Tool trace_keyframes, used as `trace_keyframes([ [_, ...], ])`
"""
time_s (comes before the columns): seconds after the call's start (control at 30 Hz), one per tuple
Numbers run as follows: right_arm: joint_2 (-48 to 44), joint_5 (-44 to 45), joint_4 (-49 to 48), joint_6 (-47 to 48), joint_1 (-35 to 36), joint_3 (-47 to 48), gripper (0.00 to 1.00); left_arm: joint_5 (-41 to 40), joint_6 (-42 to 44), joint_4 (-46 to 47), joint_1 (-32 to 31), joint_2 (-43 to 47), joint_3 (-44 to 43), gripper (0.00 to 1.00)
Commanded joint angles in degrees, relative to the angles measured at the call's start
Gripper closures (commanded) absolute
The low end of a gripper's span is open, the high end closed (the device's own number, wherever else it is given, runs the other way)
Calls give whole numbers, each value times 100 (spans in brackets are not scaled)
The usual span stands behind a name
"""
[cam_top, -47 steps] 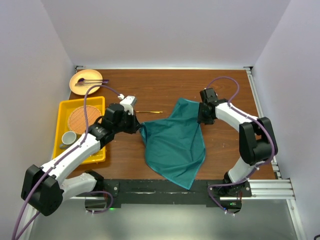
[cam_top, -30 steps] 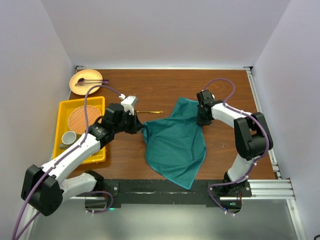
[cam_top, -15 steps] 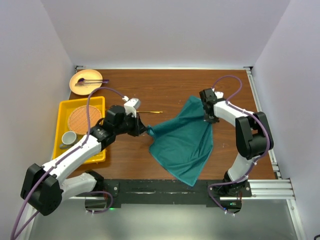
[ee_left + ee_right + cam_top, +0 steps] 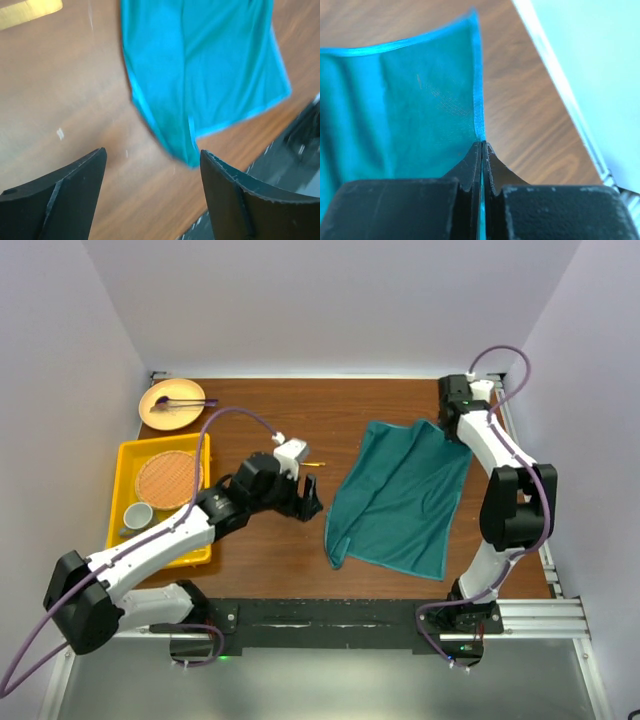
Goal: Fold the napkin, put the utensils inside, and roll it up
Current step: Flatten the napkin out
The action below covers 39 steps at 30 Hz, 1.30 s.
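Observation:
The teal napkin [image 4: 400, 495] lies spread on the right half of the wooden table, its near left part folded over on itself. My right gripper [image 4: 448, 428] is at the napkin's far right corner, shut on the hem [image 4: 479, 100], which stands up from the jaws [image 4: 482, 146]. My left gripper [image 4: 314, 502] hangs open just left of the napkin's near left corner [image 4: 187, 150], with only bare wood between its fingers [image 4: 235, 190]. A short gold tip of a utensil [image 4: 318, 465] shows behind the left wrist, and a gold blur [image 4: 30, 10] appears in the left wrist view.
A yellow tray [image 4: 125, 455] at the left holds a round woven mat [image 4: 167, 478] and a small cup [image 4: 137, 515]. A tan plate [image 4: 172, 402] with a purple-ended stick sits at the back left. A metal rail [image 4: 522, 465] runs along the table's right edge.
The right gripper has carried its napkin corner to the far right, stretching the cloth out. The left gripper has opened, let go of its napkin corner and moved right.

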<state>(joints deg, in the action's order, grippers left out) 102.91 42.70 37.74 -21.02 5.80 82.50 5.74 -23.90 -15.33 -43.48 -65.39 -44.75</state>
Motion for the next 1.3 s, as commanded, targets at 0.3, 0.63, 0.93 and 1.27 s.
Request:
trace_keyframes([
  [0.3, 519, 275, -170, 457, -871, 486, 81, 832, -528, 321, 903, -2707, -2995, 40],
  [0.63, 931, -2819, -459, 247, 903, 1435, 17, 586, -150, 373, 1061, -2645, -2600, 40],
  [0.93, 1961, -3065, -844, 265, 1617, 2069, 32, 867, -457, 593, 1175, -3487, -2906, 63],
  [1.27, 2453, -3109, -653, 274, 1529, 2570, 55, 807, -607, 374, 1167, -4843, -3487, 100],
])
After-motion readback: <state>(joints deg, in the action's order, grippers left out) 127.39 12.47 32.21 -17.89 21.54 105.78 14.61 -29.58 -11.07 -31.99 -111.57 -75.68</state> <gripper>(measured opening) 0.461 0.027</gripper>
